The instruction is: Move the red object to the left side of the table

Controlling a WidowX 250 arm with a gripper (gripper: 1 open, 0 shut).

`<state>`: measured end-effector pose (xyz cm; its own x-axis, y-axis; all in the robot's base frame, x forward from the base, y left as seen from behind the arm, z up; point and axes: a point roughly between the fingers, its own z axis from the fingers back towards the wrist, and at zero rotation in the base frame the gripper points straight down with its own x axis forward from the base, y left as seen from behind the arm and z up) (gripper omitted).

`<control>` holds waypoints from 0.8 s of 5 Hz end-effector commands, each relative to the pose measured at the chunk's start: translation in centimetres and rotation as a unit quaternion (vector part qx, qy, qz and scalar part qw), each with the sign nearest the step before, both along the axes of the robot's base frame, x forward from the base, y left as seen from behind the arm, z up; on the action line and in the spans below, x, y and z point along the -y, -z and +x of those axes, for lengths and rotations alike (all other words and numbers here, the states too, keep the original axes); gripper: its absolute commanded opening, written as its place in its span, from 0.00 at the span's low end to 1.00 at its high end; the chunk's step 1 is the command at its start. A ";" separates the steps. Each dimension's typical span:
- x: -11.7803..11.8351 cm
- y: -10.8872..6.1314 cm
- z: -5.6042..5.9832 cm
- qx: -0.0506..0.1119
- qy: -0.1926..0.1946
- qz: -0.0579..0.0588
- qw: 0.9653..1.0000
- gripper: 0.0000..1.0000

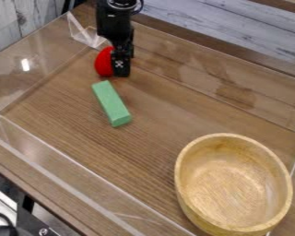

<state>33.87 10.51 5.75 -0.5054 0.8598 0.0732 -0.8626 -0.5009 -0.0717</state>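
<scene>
The red object (103, 59) lies on the brown wood-grain table (206, 101) at the back left, small and round. My black gripper (113, 64) points straight down over it, jaws open. One dark finger (121, 64) stands against the red object's right side, low near the tabletop. The other finger is hidden behind the gripper body, so I cannot tell whether the red object sits between the two. Nothing is lifted.
A green rectangular block (111, 102) lies just in front of the red object, angled. A round light wooden bowl (182, 180) sits at the front right. Low clear acrylic walls (25, 57) edge the tabletop on the left and front.
</scene>
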 end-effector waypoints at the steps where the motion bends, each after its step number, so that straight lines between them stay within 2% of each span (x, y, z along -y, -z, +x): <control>1: 0.5 -2.5 0.9 0.037 0.013 0.010 0.999 1.00; 3: 1.7 -2.0 1.7 0.036 0.039 0.009 0.999 1.00; 4: 2.1 -2.6 2.0 0.036 0.047 0.009 0.998 1.00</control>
